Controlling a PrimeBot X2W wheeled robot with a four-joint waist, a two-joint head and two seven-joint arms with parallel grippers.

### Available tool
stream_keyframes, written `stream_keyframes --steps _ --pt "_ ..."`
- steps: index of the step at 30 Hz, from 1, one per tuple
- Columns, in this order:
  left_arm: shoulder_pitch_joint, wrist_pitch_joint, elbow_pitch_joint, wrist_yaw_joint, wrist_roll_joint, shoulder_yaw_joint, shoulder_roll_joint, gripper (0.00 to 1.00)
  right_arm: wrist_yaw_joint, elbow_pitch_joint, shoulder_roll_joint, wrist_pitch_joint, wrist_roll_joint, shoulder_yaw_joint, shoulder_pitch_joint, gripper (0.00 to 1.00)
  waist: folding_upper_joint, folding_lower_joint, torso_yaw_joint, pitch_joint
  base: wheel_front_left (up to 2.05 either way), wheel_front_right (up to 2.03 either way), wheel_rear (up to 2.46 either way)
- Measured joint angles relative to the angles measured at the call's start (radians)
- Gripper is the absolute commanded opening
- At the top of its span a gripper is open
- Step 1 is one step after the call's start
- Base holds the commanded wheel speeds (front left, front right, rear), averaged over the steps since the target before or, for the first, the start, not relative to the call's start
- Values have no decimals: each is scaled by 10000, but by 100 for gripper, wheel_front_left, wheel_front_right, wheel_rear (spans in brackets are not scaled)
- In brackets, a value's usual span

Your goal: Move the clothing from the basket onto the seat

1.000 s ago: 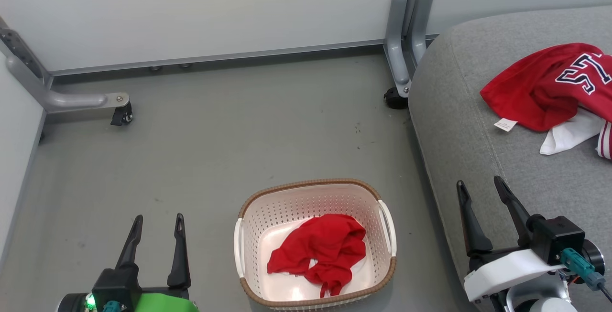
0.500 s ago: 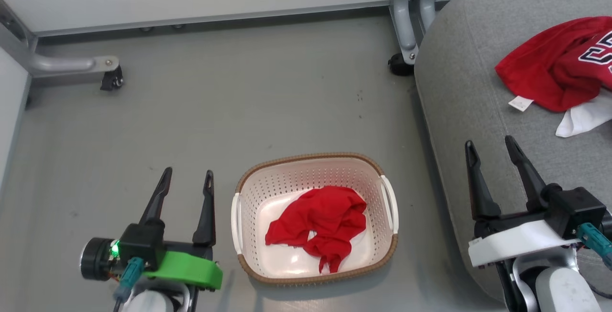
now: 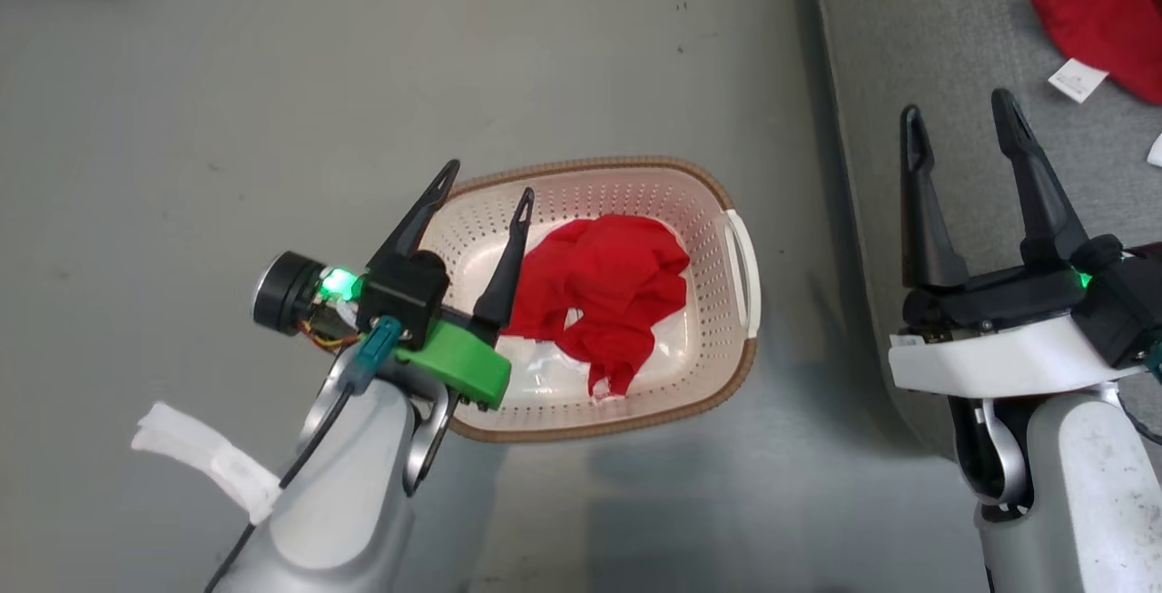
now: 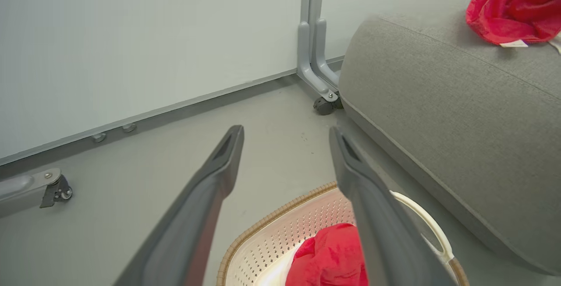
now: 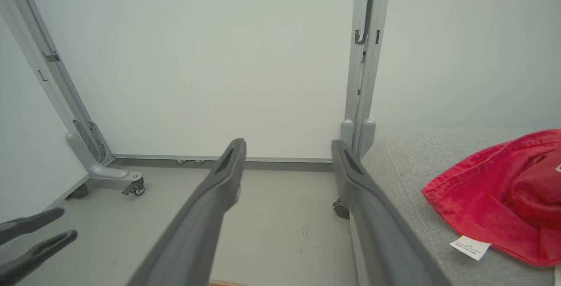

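basket: the basket (image 3: 737, 366) stands on the grey floor (image 3: 272, 121), near the left edge of the seat (image 3: 890, 121) but apart from it.
garment in basket: a crumpled red garment (image 3: 604, 284) lies on the basket's base, from the middle toward the right wall, with bare base showing at the left and near sides.
left pincer: the left gripper (image 3: 488, 181) hangs over the basket's left rim with its fingers spread apart and nothing between them.
garment against left pincer: in the head view the red garment lies just to the right of the inner finger and below it; contact cannot be told. in the left wrist view it shows low under the right finger, while the fingertips reach past the basket's far rim.
right pincer: the right gripper (image 3: 958, 103) hovers over the seat's left edge, fingers wide apart and empty.
garment on seat: a second red garment (image 3: 1103, 3) lies on the seat, toward its far right in the head view, with a white label tag (image 3: 1078, 81) at its near left hem.
garment against right pincer: it lies beyond and right of the right gripper's fingertips, apart from them.
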Motion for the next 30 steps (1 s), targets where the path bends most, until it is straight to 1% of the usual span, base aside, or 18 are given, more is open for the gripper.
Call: stream_keyframes --steps 3,8,18,25,30 --pt "-740 0 612 -12 171 -316 -12 100 0 -98 -2 -125 6 157 -375 100 0 0 -94 667 0 0 0" --pt "-1861 0 1778 -138 558 -1118 -25 100 0 -153 -4 -362 50 391 -906 100 0 1 -334 1765 0 0 0" --pt "-3783 2 4316 -307 1028 -2493 -54 100 0 -130 -8 -727 320 704 -1476 100 0 1 -928 3639 0 0 0" --pt "-4782 69 6149 -341 1553 -3285 81 100 0 67 -8 -970 619 1039 -1719 100 0 2 -1445 4605 0 0 0" --pt "-5332 127 7114 -343 1638 -3522 299 100 0 236 -8 -1058 859 1244 -1801 100 0 2 -1879 5048 0 0 0"
